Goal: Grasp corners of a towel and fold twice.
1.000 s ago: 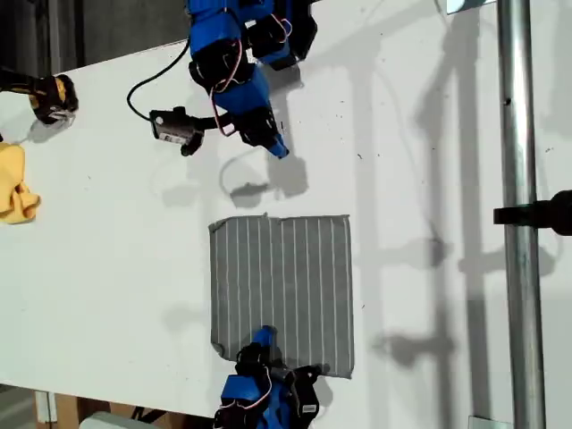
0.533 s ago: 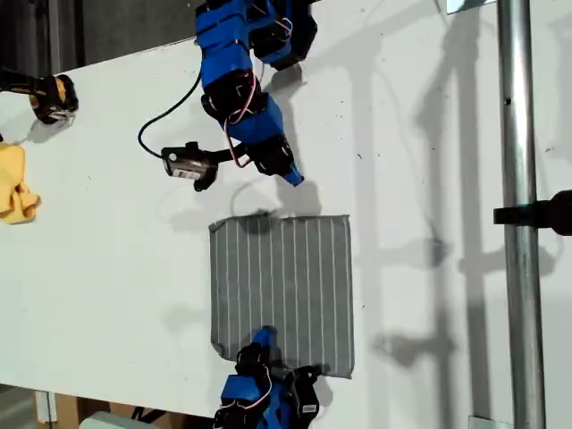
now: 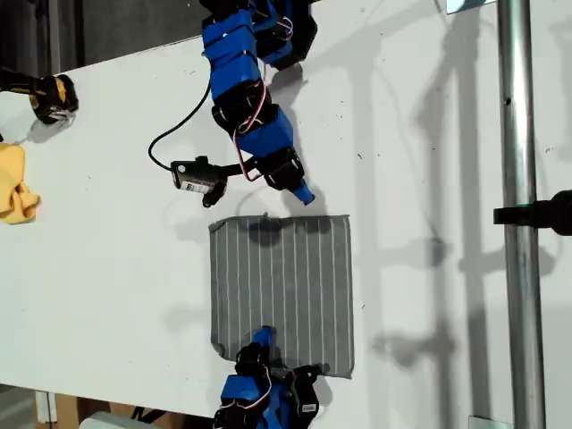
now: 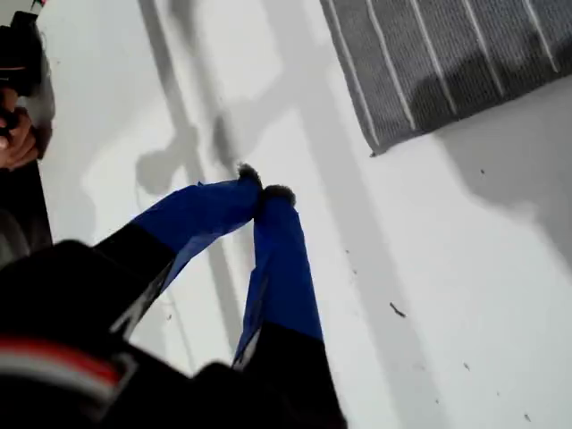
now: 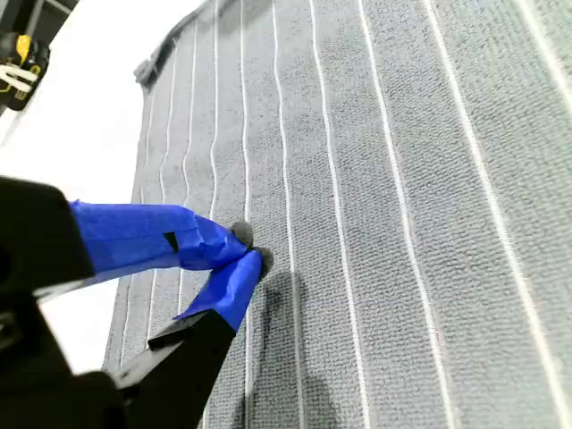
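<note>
The grey towel (image 3: 281, 290) with thin white stripes lies flat on the white table. In the exterior view my first gripper (image 3: 304, 192) reaches down from the top, just above the towel's upper edge and over bare table. Its blue fingertips are shut with nothing between them. The first wrist view shows this gripper (image 4: 264, 183) a short way from one towel corner (image 4: 375, 147). My second gripper (image 3: 262, 338) comes in from the exterior view's bottom over the towel's lower part. It (image 5: 250, 248) is shut, its tips close over the striped towel (image 5: 402, 179). A far corner (image 5: 143, 70) curls slightly.
A yellow cloth (image 3: 16, 188) and a black-and-yellow object (image 3: 54, 96) sit at the exterior view's left edge. A metal pole (image 3: 518, 214) with a black clamp (image 3: 545, 213) runs down that view's right side. The table's edge (image 3: 134, 407) runs just below the towel.
The first arm has stretched down and to the exterior view's right, bringing its shut gripper close to the towel's upper edge. The second arm and the towel have stayed put.
</note>
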Available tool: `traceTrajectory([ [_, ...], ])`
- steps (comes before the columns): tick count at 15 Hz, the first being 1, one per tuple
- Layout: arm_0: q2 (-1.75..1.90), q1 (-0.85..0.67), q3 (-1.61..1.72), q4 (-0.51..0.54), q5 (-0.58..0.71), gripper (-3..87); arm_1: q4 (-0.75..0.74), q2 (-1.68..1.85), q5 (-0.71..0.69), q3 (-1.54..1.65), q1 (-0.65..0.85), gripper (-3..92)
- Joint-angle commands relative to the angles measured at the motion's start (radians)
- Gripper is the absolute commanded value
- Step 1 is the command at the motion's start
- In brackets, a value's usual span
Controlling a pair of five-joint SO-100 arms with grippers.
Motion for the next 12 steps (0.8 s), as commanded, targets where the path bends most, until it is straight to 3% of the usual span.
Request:
traceTrajectory([
  [1, 0.005, -0.006, 0.003, 0.0, -0.015, -1.2, -0.074, 0.032, -0.028, 0.005, -0.009, 0.9],
  [5, 0.005, -0.006, 0.003, 0.0, -0.014, -1.2, -0.083, 0.04, -0.086, 0.006, -0.026, 18.8],
  [12, 0.005, -0.003, 0.003, 0.0, -0.012, -1.2, -0.094, -0.186, -0.101, 0.002, -0.003, 25.1],
])
